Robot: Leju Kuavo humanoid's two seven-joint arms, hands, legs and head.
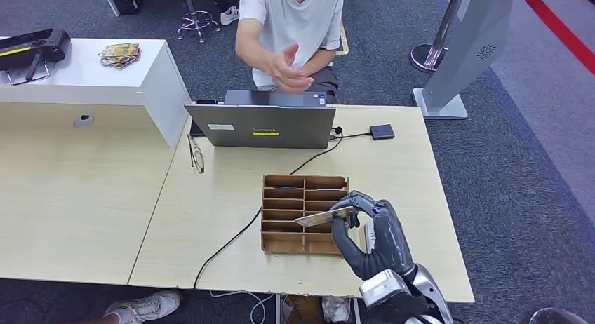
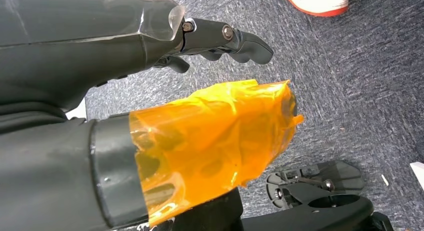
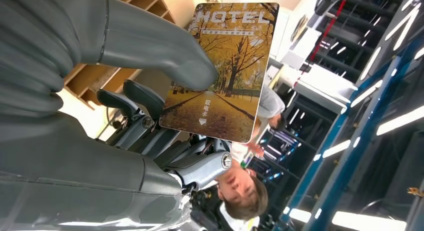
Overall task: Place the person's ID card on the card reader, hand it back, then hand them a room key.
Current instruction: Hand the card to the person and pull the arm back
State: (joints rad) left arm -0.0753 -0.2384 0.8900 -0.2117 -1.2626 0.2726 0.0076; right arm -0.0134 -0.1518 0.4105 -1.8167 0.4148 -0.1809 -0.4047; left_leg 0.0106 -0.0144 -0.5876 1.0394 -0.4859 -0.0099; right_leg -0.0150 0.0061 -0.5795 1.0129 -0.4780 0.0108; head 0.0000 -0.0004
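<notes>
My right hand [image 1: 373, 234] hovers over the right side of the brown compartment box [image 1: 303, 213] and pinches a room key card [image 1: 325, 217], held steeply tilted. Up close in the right wrist view, the key card [image 3: 226, 71] shows yellow autumn trees and the word HOTEL, with the thumb [image 3: 150, 46] pressed on its face. A person in a white shirt [image 1: 295, 19] sits behind the laptop and reaches an open hand [image 1: 289, 70] forward over it. A small black card reader [image 1: 382, 132] lies on the table right of the laptop. My left hand [image 2: 165, 106] hangs above the carpet, holding nothing, its thumb wrapped in orange tape.
An open grey laptop [image 1: 261, 124] stands between the box and the person, with a cable [image 1: 231, 241] running to the table's front edge. Glasses [image 1: 196, 153] lie left of the laptop. A white cabinet [image 1: 91, 71] stands at the back left. A person's shoe [image 1: 144, 308] is on the floor.
</notes>
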